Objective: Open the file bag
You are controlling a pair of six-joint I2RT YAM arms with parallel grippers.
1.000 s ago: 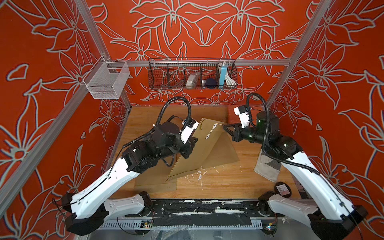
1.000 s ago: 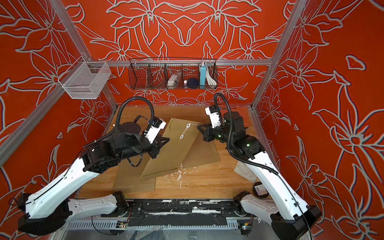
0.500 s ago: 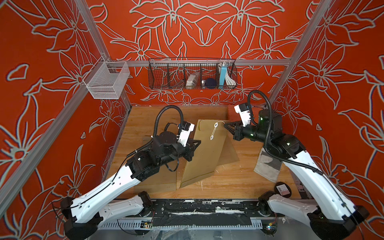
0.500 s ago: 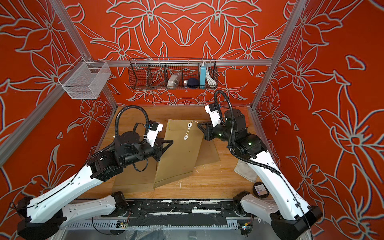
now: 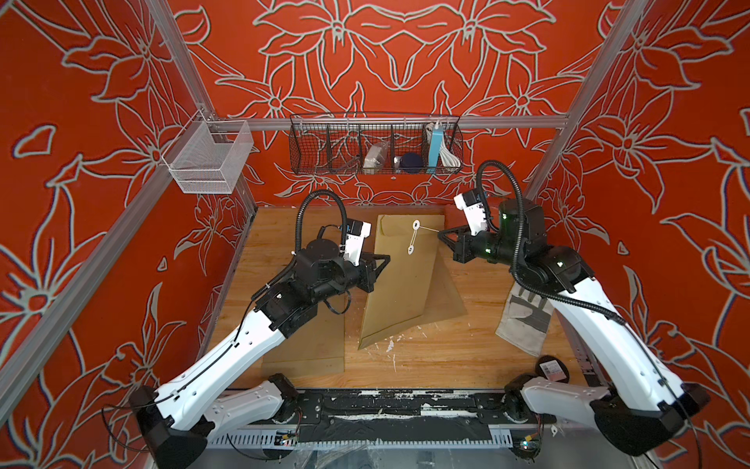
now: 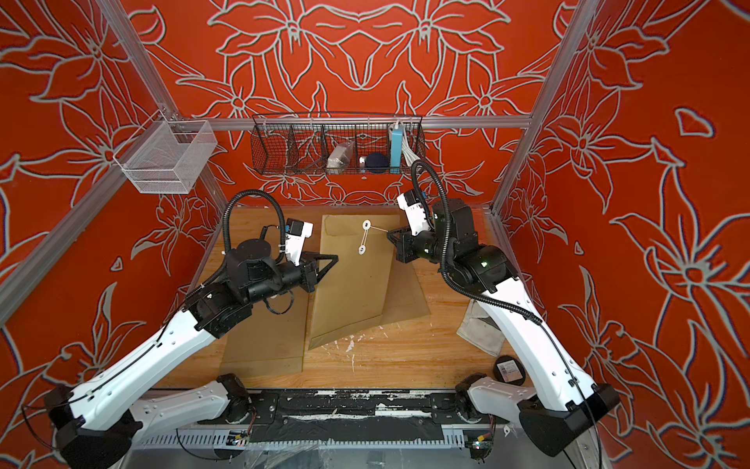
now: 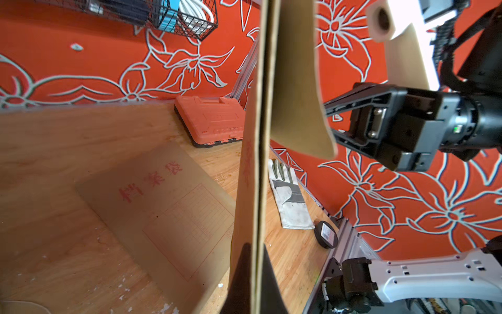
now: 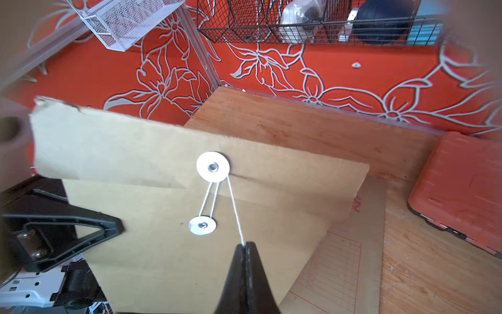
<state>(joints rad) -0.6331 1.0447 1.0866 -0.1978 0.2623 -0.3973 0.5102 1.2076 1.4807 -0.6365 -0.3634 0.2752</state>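
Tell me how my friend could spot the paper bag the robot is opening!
Start at the wooden table. Two flat bags lie on it. The file bag you want is tilted up in the middle, and only it shows two white discs joined by string.

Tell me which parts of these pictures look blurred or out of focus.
Left wrist view: the file bag edge and left tool near the lens are blurred. Right wrist view: right tool soft, string sharp. Both top views: sharp.

Matt brown paper file bag (image 5: 399, 284), white string (image 8: 235, 212), scuffed wooden tabletop (image 5: 446, 349)
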